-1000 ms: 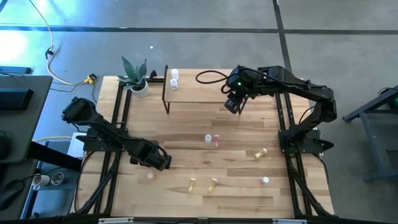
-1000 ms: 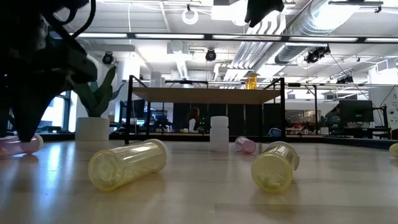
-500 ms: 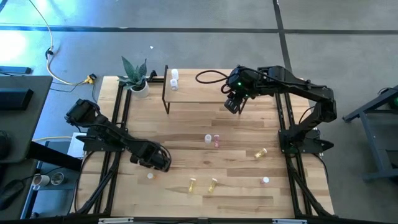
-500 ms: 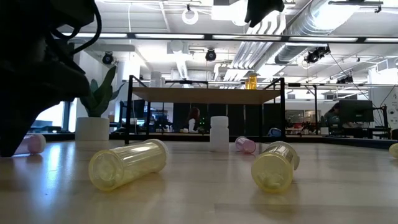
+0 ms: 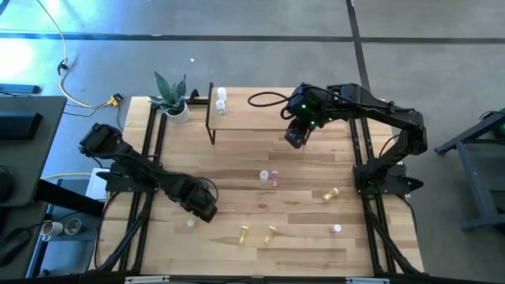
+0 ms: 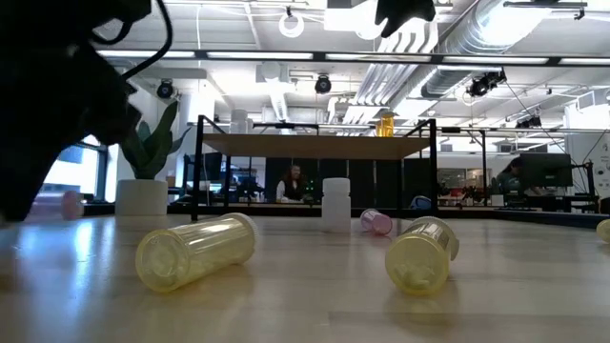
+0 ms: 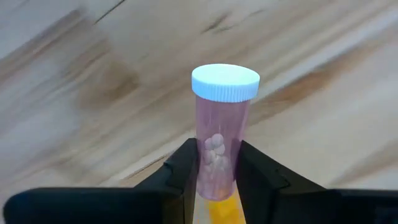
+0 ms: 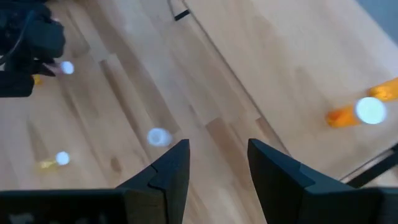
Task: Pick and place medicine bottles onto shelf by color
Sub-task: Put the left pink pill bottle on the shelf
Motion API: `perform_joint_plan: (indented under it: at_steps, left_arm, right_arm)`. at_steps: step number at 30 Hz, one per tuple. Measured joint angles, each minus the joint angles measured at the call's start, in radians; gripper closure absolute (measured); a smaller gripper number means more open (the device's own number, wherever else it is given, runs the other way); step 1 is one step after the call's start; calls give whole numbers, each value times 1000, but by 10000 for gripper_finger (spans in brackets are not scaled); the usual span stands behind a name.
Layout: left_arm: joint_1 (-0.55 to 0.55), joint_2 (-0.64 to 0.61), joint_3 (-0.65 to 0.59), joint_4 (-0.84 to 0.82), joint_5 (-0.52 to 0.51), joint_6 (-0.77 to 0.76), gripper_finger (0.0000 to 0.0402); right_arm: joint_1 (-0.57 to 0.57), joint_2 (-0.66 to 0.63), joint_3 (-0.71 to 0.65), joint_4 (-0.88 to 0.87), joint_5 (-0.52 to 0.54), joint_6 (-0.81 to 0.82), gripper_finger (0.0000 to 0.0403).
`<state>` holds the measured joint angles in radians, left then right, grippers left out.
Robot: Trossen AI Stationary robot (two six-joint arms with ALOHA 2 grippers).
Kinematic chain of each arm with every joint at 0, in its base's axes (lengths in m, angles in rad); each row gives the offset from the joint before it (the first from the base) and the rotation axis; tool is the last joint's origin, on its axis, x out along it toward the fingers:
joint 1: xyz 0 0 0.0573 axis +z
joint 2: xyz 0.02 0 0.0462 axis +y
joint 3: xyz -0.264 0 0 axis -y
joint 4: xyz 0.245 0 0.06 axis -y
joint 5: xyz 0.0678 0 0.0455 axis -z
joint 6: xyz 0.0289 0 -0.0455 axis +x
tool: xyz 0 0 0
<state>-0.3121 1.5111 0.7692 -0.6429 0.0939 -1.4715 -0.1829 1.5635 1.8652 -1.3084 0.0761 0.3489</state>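
My left gripper [image 5: 202, 208] is low over the table's near left part and is shut on a pink medicine bottle [image 7: 221, 146] with a white cap. That bottle shows as a pink blur [image 6: 71, 202] in the low view. My right gripper [image 8: 217, 163] is open and hovers high over the shelf's [image 5: 252, 118] near edge, touching nothing. Two white bottles [image 5: 221, 100] stand on the shelf's left end. An orange one [image 6: 385, 124] stands further along the board. A white bottle [image 5: 263, 175] and a pink one [image 5: 275, 180] are on the table's middle. My left gripper pinches the pink bottle's body near its bottom end [image 7: 217, 180] between its two fingers [image 7: 186, 177]. The fingers come steeply from above. The capped end [image 7: 225, 83] sticks out past the fingertips toward the far side. I cannot tell whether the bottle touches the table.
Two pale yellow bottles [image 5: 244, 233] [image 5: 270, 234] lie near the front edge. A yellow-orange one [image 5: 330, 194] and a small capped one [image 5: 337, 229] lie at the right. A potted plant [image 5: 173, 101] stands at the far left corner beside the shelf.
My left gripper has rolled about its own axis and now lies slanted over the pink bottle. In the low view the pink bottle has shifted toward the right and sits a little higher than before. My right gripper has tilted slightly in place.
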Motion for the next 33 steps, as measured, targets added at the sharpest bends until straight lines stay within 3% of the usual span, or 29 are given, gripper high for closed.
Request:
perform_joint_plan:
  at_steps: [10, 19, 26, 29, 33]
  left_arm:
    - [130, -106, 0, 206, -27, 316, 321]
    - [294, -145, -1, 552, -2, 600, 321]
    - [438, -145, 0, 834, 50, 766, 321]
    - [493, -145, 0, 928, 55, 790, 321]
    - [554, -145, 0, 1054, 54, 883, 321]
  right_arm:
    - [0, 0, 0, 14, -25, 41, 249]
    - [0, 0, 0, 76, -23, 35, 249]
    - [-18, 0, 0, 110, -29, -66, 239]
    - [-38, 0, 0, 154, -69, -134, 224]
    - [-75, 0, 0, 251, -202, -278, 209]
